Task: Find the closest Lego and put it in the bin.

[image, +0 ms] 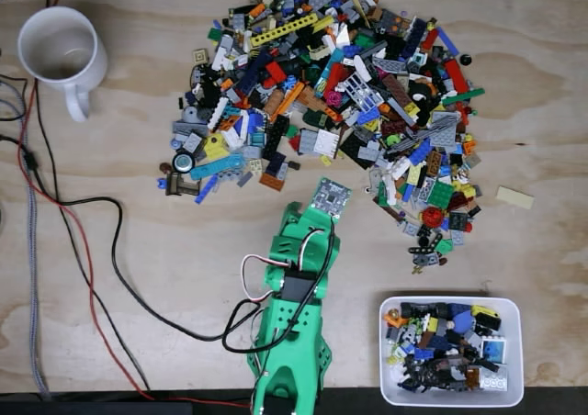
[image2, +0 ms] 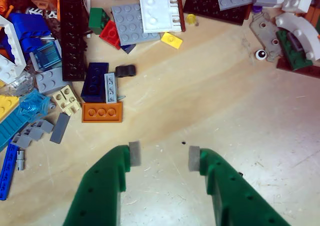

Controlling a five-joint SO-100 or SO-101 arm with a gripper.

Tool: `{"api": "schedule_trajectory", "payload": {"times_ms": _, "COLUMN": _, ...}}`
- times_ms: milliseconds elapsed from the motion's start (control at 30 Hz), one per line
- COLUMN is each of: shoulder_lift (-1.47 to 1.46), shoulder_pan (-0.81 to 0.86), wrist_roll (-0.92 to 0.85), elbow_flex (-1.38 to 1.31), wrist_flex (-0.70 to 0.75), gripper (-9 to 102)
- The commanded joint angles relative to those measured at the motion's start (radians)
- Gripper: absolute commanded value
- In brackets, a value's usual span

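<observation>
Wrist view shows jaws apart, grasping nothing.

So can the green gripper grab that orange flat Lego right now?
Probably yes. The gripper is open above bare wood, and the orange plate sits at the pile's near edge, nothing between them, though bricks touch its far side.

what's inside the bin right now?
In the fixed view, the bin holds a mixed pile of Lego pieces, covering most of its floor. Anything under the pile is hidden.
</observation>
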Motion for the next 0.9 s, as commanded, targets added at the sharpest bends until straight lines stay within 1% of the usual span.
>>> {"api": "schedule_trajectory", "payload": {"times_ms": 0, "shoulder_lift": -0.117, "shoulder_pan": 0.035, "wrist_roll": 0.11, "elbow_flex": -0.075, "wrist_flex": 0.075, "gripper": 15}}
{"api": "schedule_trajectory", "payload": {"times_ms": 267, "shoulder_lift": -0.143, "shoulder_pan": 0.04, "wrist_roll": 0.138, "elbow_flex": -0.086, "wrist_flex": 0.064, "gripper": 15}}
{"api": "schedule_trajectory", "payload": {"times_ms": 333, "shoulder_lift": -0.193, "shoulder_pan": 0.057, "wrist_roll": 0.158, "elbow_flex": -0.115, "wrist_flex": 0.051, "gripper": 15}}
{"api": "schedule_trajectory", "payload": {"times_ms": 400, "shoulder_lift": -0.305, "shoulder_pan": 0.097, "wrist_roll": 0.21, "elbow_flex": -0.192, "wrist_flex": 0.043, "gripper": 15}}
{"api": "schedule_trajectory", "payload": {"times_ms": 467, "shoulder_lift": -0.482, "shoulder_pan": 0.178, "wrist_roll": 0.302, "elbow_flex": -0.325, "wrist_flex": 0.055, "gripper": 15}}
{"api": "schedule_trajectory", "payload": {"times_ms": 567, "shoulder_lift": -0.755, "shoulder_pan": 0.356, "wrist_roll": 0.466, "elbow_flex": -0.56, "wrist_flex": 0.101, "gripper": 15}}
{"api": "schedule_trajectory", "payload": {"times_ms": 600, "shoulder_lift": -0.825, "shoulder_pan": 0.419, "wrist_roll": 0.495, "elbow_flex": -0.614, "wrist_flex": 0.107, "gripper": 15}}
{"api": "schedule_trajectory", "payload": {"times_ms": 667, "shoulder_lift": -0.931, "shoulder_pan": 0.518, "wrist_roll": 0.529, "elbow_flex": -0.69, "wrist_flex": 0.112, "gripper": 16}}
{"api": "schedule_trajectory", "payload": {"times_ms": 733, "shoulder_lift": -1.0, "shoulder_pan": 0.595, "wrist_roll": 0.526, "elbow_flex": -0.716, "wrist_flex": 0.11, "gripper": 16}}
{"api": "schedule_trajectory", "payload": {"times_ms": 867, "shoulder_lift": -1.1, "shoulder_pan": 0.695, "wrist_roll": 0.511, "elbow_flex": -0.736, "wrist_flex": 0.112, "gripper": 15}}
